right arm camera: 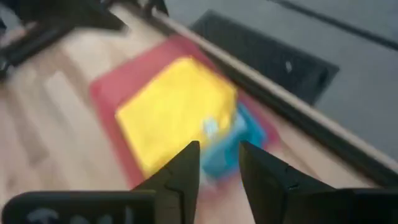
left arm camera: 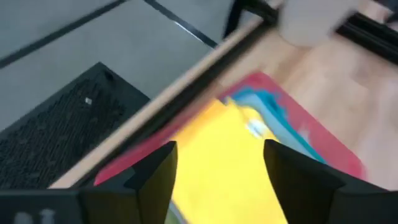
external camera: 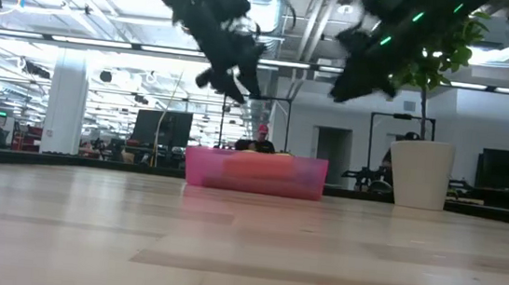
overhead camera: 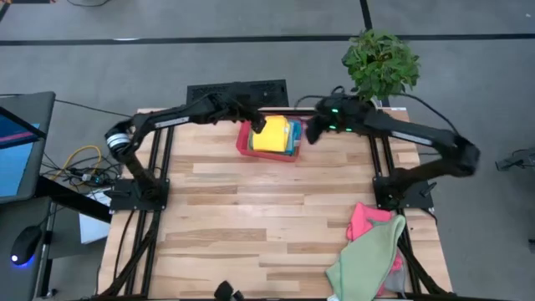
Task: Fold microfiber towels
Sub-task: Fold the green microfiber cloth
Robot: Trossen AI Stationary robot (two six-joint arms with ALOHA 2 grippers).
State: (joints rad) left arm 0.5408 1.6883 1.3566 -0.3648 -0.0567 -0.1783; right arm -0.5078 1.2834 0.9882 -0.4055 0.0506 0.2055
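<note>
Folded yellow towel atop blue towel

I see the wooden table carrying a red tray at its far edge. A pink towel and a green towel lie heaped at the near right corner, touching.

No legible text, label, brand, number or sign anywhere.
</note>
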